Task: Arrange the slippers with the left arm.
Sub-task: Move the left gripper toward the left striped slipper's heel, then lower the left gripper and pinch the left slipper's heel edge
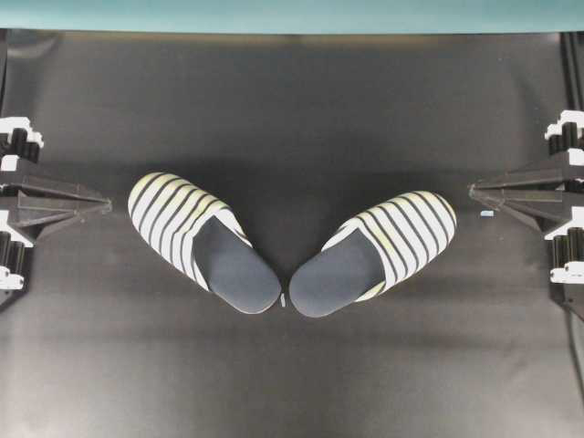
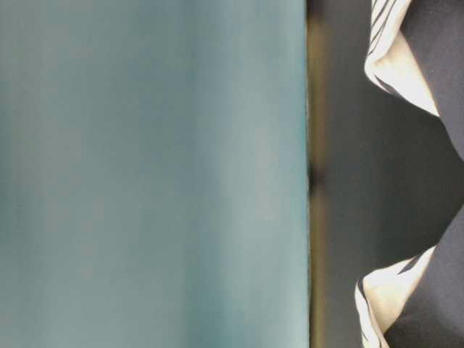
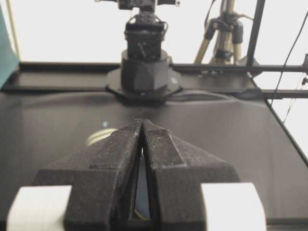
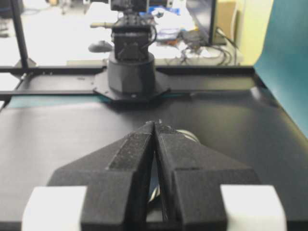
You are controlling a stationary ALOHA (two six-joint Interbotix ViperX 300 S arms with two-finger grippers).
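From your left arm's wrist view, the nearest thing is the black, wedge-shaped left gripper [image 3: 142, 126], its two grainy fingers pressed together to a point and holding nothing. Just past its tip, a pale curved edge peeks out, most likely the toe of the nearer slipper. In the overhead view that gripper [image 1: 102, 207] sits at nine o'clock on the matte black table [image 1: 292, 100], with the first white-and-black striped slipper with a dark navy-grey insole [image 1: 202, 239] near its tip but not touching. This slipper's toe points to about ten o'clock. The matching striped slipper [image 1: 383, 251] lies farther on, toe toward two o'clock; the two heels nearly meet at six o'clock, forming a V. A tiny white fleck [image 1: 283, 300] lies between the heels. Farthest away, at three o'clock, the black pointed right gripper [image 1: 476, 191] is likewise pinched shut and empty. Mind the risks: the soft toe cover may collapse or slide if you pinch it shallowly, and swinging the near slipper could drag its heel into its neighbour and knock that one askew. Reaching across for the far slipper would, I judge, stretch your left arm.
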